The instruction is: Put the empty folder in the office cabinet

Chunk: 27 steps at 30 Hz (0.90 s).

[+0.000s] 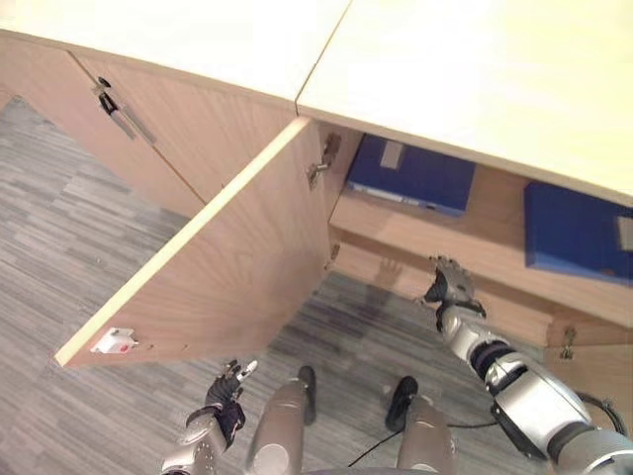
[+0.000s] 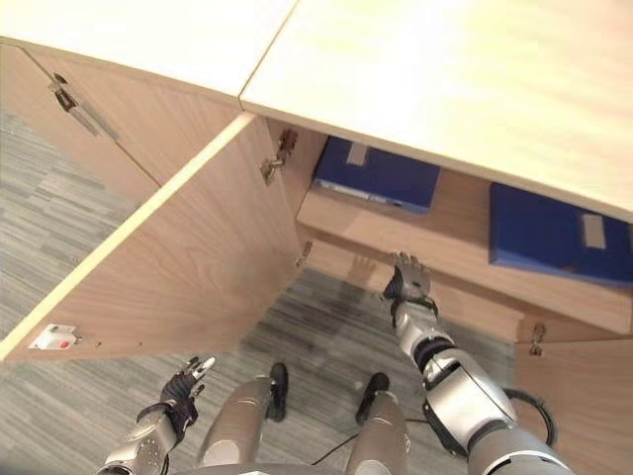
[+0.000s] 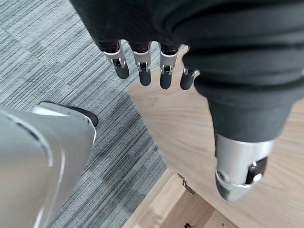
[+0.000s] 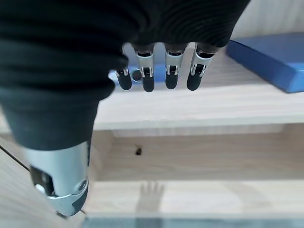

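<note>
An office: low wooden cabinets (image 1: 188, 129) under a pale top (image 1: 475, 69), blue folders (image 1: 413, 174) on a shelf (image 1: 475, 233), grey striped carpet (image 1: 69, 247).

Blue folders (image 1: 413, 175); striped grey floor (image 1: 69, 247); seemingly pale-wood cabinet (image 1: 218, 124).

Head pair high, wrist views close

Both eyes look down on the open cabinet (image 1: 465, 247); the right wrist faces its shelf (image 4: 190, 107), the left wrist the floor (image 3: 52, 57).
</note>
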{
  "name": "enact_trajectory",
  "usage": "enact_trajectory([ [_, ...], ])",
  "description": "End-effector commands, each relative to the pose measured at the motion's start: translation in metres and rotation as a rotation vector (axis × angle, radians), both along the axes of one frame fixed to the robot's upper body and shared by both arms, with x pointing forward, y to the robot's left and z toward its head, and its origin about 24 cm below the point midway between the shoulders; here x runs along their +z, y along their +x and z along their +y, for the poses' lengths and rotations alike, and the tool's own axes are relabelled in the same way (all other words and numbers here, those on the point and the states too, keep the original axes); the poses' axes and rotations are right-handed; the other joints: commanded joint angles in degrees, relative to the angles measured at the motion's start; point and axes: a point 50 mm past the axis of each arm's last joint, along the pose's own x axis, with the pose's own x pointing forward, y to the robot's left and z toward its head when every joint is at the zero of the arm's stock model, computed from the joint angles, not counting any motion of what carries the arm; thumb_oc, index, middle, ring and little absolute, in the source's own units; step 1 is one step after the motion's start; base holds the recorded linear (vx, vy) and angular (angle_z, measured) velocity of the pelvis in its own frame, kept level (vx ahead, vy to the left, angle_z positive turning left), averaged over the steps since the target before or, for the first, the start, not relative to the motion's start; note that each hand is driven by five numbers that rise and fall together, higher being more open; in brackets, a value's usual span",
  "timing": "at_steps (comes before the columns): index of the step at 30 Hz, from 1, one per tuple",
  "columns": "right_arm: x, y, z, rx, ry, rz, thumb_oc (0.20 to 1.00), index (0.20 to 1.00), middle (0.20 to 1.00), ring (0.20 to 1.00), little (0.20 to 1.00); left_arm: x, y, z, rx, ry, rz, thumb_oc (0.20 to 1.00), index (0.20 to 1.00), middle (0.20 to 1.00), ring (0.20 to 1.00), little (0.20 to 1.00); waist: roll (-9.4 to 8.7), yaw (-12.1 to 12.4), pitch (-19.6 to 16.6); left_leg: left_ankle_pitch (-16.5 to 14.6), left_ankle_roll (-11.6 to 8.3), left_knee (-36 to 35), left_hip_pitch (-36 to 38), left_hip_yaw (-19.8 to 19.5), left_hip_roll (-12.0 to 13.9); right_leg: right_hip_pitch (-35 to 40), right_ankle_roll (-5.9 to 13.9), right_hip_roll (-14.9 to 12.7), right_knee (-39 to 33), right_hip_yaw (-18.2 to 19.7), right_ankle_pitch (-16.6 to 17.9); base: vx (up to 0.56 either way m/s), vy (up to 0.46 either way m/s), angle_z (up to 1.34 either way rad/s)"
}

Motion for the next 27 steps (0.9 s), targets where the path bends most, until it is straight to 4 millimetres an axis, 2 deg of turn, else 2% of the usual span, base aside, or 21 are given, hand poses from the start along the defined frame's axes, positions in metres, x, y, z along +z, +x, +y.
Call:
enact_trajectory([
  [1, 0.019, 0.015, 0.002, 0.012, 0.016, -0.069, 1.0, 1.0, 1.0, 1.0, 1.0, -0.002, -0.012, 0.008, -0.028, 0.064, 0.031, 1.0, 1.0, 1.0, 1.0, 1.0, -1.3, 0.2, 2.1, -0.9, -3.61, 0.1, -0.1, -1.2, 2.9, 7.9, 7.64, -4.7, -12.6, 0.4, 14.3, -0.04, 0.051, -0.01],
  [2, 0.013, 0.011, 0.003, 0.017, 0.018, -0.046, 1.0, 1.0, 1.0, 1.0, 1.0, -0.006, -0.016, 0.01, -0.029, 0.077, 0.059, 1.0, 1.0, 1.0, 1.0, 1.0, -2.35, -0.3, 2.0, 1.1, -3.06, -1.8, 0.5, -0.3, 2.0, 8.7, 7.33, -4.9, -15.2, -0.2, 16.6, 0.02, 0.041, -0.07],
  [3, 0.012, 0.01, 0.003, 0.018, 0.018, -0.044, 1.0, 1.0, 1.0, 1.0, 1.0, -0.006, -0.017, 0.01, -0.028, 0.077, 0.061, 1.0, 1.0, 1.0, 1.0, 1.0, -1.87, 0.0, 1.8, -0.5, -3.53, -1.6, 1.3, -0.8, 2.6, 9.3, 7.87, -4.1, -14.9, 0.2, 15.6, -0.05, 0.054, -0.15],
  [4, 0.006, 0.005, 0.003, 0.02, 0.02, -0.019, 1.0, 1.0, 1.0, 1.0, 1.0, -0.01, -0.022, 0.013, -0.024, 0.091, 0.093, 1.0, 1.0, 1.0, 1.0, 1.0, -2.99, -0.5, 1.5, 1.6, -3.01, -3.6, 2.2, 0.0, 1.7, 9.9, 7.78, -4.3, -17.3, -0.3, 18.2, 0.03, 0.043, -0.18],
  [6, -0.014, -0.011, 0.006, 0.016, 0.055, 0.052, 1.0, 1.0, 1.0, 1.0, 1.0, -0.021, -0.039, 0.02, -0.017, 0.129, 0.192, 1.0, 1.0, 1.0, 1.0, 1.0, -4.48, -1.2, 0.0, 2.5, -2.82, -8.1, 5.8, 1.1, 1.1, 11.5, 8.6, -3.3, -21.8, 0.1, 22.3, 0.02, 0.119, -0.13],
  [9, -0.033, -0.028, 0.006, 0.0, 0.089, 0.127, 1.0, 1.0, 1.0, 1.0, 1.0, -0.028, -0.055, 0.027, -0.019, 0.174, 0.287, 1.0, 1.0, 1.0, 1.0, 1.0, -5.32, -1.5, -1.8, 2.9, -2.46, -12.0, 9.0, 1.8, 0.0, 12.5, 9.0, -2.5, -25.0, 0.9, 25.4, 0.03, 0.121, -0.17],
  [10, -0.037, -0.033, 0.006, 0.001, 0.089, 0.15, 1.0, 1.0, 1.0, 1.0, 1.0, -0.03, -0.061, 0.031, -0.015, 0.188, 0.315, 1.0, 1.0, 1.0, 1.0, 1.0, -5.54, -1.6, -2.1, 3.2, -2.38, -13.1, 9.9, 1.9, -0.5, 12.6, 9.0, -2.4, -25.3, 1.5, 27.4, 0.0, 0.071, -0.2],
  [11, -0.037, -0.033, 0.006, 0.001, 0.089, 0.15, 1.0, 1.0, 1.0, 1.0, 1.0, -0.03, -0.061, 0.031, -0.015, 0.188, 0.315, 1.0, 1.0, 1.0, 1.0, 1.0, -5.56, -1.6, -2.1, 3.2, -2.38, -13.2, 10.0, 2.0, -0.5, 12.6, 9.0, -2.4, -25.3, 1.6, 27.4, -0.01, 0.155, -0.21],
  [12, -0.05, -0.048, 0.002, -0.016, 0.116, 0.213, 1.0, 1.0, 1.0, 1.0, 1.0, -0.033, -0.071, 0.038, -0.016, 0.226, 0.378, 1.0, 1.0, 1.0, 1.0, 1.0, -5.37, -2.5, -2.8, 4.3, -1.67, -16.0, 12.3, 1.3, -1.7, 13.1, 9.0, -1.9, -24.8, 4.0, 28.0, 0.0, 0.123, -0.18],
  [14, -0.051, -0.051, -0.001, -0.03, 0.13, 0.222, 1.0, 1.0, 1.0, 1.0, 1.0, -0.034, -0.074, 0.039, -0.019, 0.232, 0.397, 1.0, 1.0, 1.0, 1.0, 1.0, -5.18, -2.8, -3.0, 4.4, -1.27, -16.6, 13.0, 1.1, -2.1, 13.1, 9.0, -1.5, -24.4, 5.4, 27.8, 0.02, 0.145, 0.02],
  [16, -0.056, -0.059, -0.004, -0.05, 0.16, 0.242, 1.0, 1.0, 1.0, 1.0, 1.0, -0.036, -0.082, 0.041, -0.017, 0.246, 0.441, 1.0, 1.0, 1.0, 1.0, 1.0, -4.36, -3.8, -3.6, 5.2, -0.45, -19.5, 15.3, 0.6, -2.9, 12.7, 8.68, 0.8, -24.5, 8.1, 23.7, 0.07, 0.161, 0.06],
  [17, -0.056, -0.058, -0.003, -0.05, 0.16, 0.241, 1.0, 1.0, 1.0, 1.0, 1.0, -0.036, -0.082, 0.042, -0.016, 0.246, 0.441, 1.0, 1.0, 1.0, 1.0, 1.0, -4.52, -3.9, -3.7, 5.5, -0.41, -19.7, 15.2, 0.6, -3.1, 12.5, 8.71, 0.6, -24.5, 8.1, 23.8, 0.09, 0.13, 0.07],
  [18, -0.06, -0.064, -0.005, -0.058, 0.174, 0.256, 1.0, 1.0, 1.0, 1.0, 1.0, -0.037, -0.087, 0.043, -0.015, 0.25, 0.467, 1.0, 1.0, 1.0, 1.0, 1.0, -3.97, -4.2, -4.1, 6.3, -0.25, -21.5, 16.5, 0.6, -3.4, 11.9, 8.1, 2.4, -24.8, 9.1, 21.8, 0.22, 0.213, 0.12],
  [19, -0.072, -0.083, -0.008, -0.081, 0.19, 0.309, 1.0, 1.0, 1.0, 1.0, 1.0, -0.04, -0.098, 0.045, -0.031, 0.257, 0.523, 1.0, 1.0, 1.0, 1.0, 1.0, -2.83, -5.1, -4.8, 8.2, 0.04, -26.2, 20.1, -0.8, -4.9, 8.7, 6.87, 7.9, -25.8, 10.6, 18.7, 0.35, 0.267, 0.04],
  [20, -0.08, -0.092, -0.008, -0.104, 0.197, 0.348, 1.0, 1.0, 1.0, 1.0, 1.0, -0.041, -0.102, 0.041, -0.046, 0.25, 0.542, 1.0, 1.0, 1.0, 1.0, 1.0, -2.52, -5.4, -4.8, 8.7, 0.39, -28.2, 22.4, -2.2, -6.2, 7.1, 6.73, 10.6, -26.4, 10.2, 18.9, 0.3, 0.205, 0.05],
  [23, -0.085, -0.098, -0.01, -0.129, 0.197, 0.379, 1.0, 1.0, 1.0, 1.0, 1.0, -0.043, -0.102, 0.036, -0.072, 0.241, 0.549, 1.0, 1.0, 1.0, 1.0, 1.0, -2.51, -5.5, -4.4, 8.5, 0.92, -29.1, 24.2, -3.2, -7.3, 6.5, 6.94, 12.4, -26.9, 7.9, 19.5, 0.18, 0.022, 0.48],
  [24, -0.088, -0.103, -0.008, -0.139, 0.212, 0.397, 1.0, 1.0, 1.0, 1.0, 1.0, -0.044, -0.102, 0.033, -0.089, 0.236, 0.554, 1.0, 1.0, 1.0, 1.0, 1.0, -2.9, -5.6, -4.2, 8.7, 1.22, -29.7, 25.4, -3.7, -8.1, 6.0, 7.17, 13.2, -26.6, 6.1, 20.0, 0.19, -0.059, 0.65],
  [25, -0.093, -0.11, -0.008, -0.152, 0.221, 0.417, 1.0, 1.0, 1.0, 1.0, 1.0, -0.044, -0.099, 0.032, -0.103, 0.241, 0.55, 1.0, 1.0, 1.0, 1.0, 1.0, -3.22, -5.7, -4.2, 8.7, 1.26, -30.1, 25.9, -4.3, -8.4, 6.7, 7.09, 13.4, -27.0, 5.8, 19.7, 0.17, -0.077, 0.63],
  [27, -0.1, -0.122, -0.009, -0.175, 0.235, 0.453, 1.0, 1.0, 1.0, 1.0, 1.0, -0.045, -0.099, 0.029, -0.112, 0.238, 0.556, 1.0, 1.0, 1.0, 1.0, 1.0, -3.58, -5.8, -4.8, 8.5, 1.18, -30.8, 26.6, -4.7, -8.5, 7.6, 5.77, 13.5, -26.8, 6.2, 19.3, 0.13, -0.092, 0.57],
])
